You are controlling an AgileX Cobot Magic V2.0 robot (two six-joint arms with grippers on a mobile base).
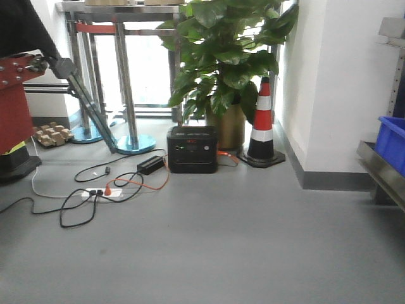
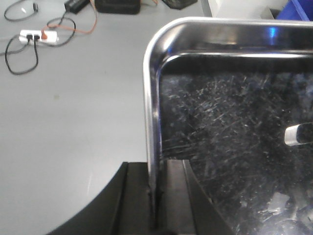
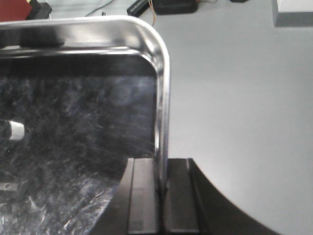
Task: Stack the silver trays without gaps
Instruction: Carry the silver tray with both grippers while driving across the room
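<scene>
One silver tray [image 2: 234, 122] fills the left wrist view, its scratched shiny bottom and rounded far-left corner over the grey floor. My left gripper [image 2: 154, 169] is shut on the tray's left rim, one black finger on each side of the wall. In the right wrist view the same tray [image 3: 73, 112] shows its far-right corner. My right gripper [image 3: 161, 166] is shut on the right rim in the same way. The tray hangs between the two grippers above the floor. The front view shows neither the tray nor the grippers.
Ahead on the floor are a black power station [image 1: 192, 149], loose cables with a power strip [image 1: 95, 192], a striped traffic cone [image 1: 262, 126] and a large potted plant [image 1: 224, 63]. A blue bin [image 1: 393, 142] sits on a steel shelf rail [image 1: 380, 168] at right.
</scene>
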